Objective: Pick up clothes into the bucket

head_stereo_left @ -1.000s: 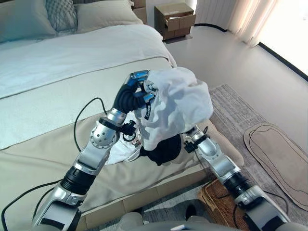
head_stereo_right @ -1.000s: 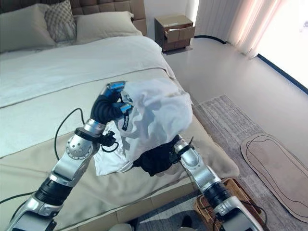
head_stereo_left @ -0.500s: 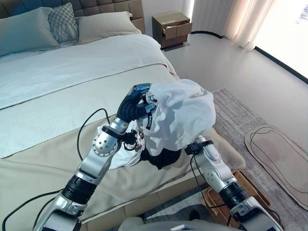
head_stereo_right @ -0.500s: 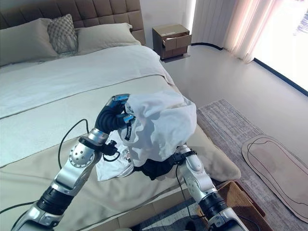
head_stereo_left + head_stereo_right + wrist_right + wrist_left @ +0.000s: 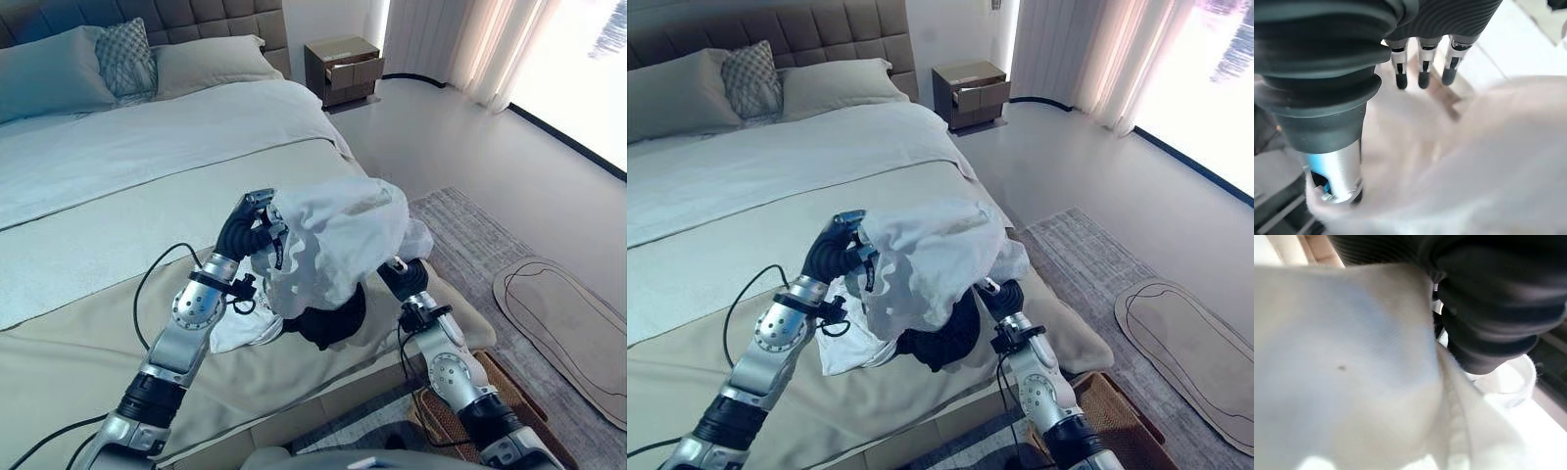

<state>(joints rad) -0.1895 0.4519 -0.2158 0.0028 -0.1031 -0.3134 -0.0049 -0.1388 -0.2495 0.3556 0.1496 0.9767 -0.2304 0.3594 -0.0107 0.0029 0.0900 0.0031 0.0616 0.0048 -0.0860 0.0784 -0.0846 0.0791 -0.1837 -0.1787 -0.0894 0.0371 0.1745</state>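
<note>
While its fingers curl tight into the fabric, the left robot hand holds a white garment bunched up above the near edge of the bed, the cloth billowing out to the right of the hand and draping down over it. The right robot hand sits under and behind the same white garment; in its wrist view the fingers reach out fairly straight with the pale cloth lying just past their tips, and whether they grip it cannot be told. Below the lifted cloth a black garment lies on the beige bedcover, touching a second white piece that rests flat beside the left forearm. A woven basket stands on the grey rug at the foot of the bed, under the right arm. Farther off are pillows at the headboard, a wooden nightstand with an open drawer, and a pale mat on the floor.
</note>
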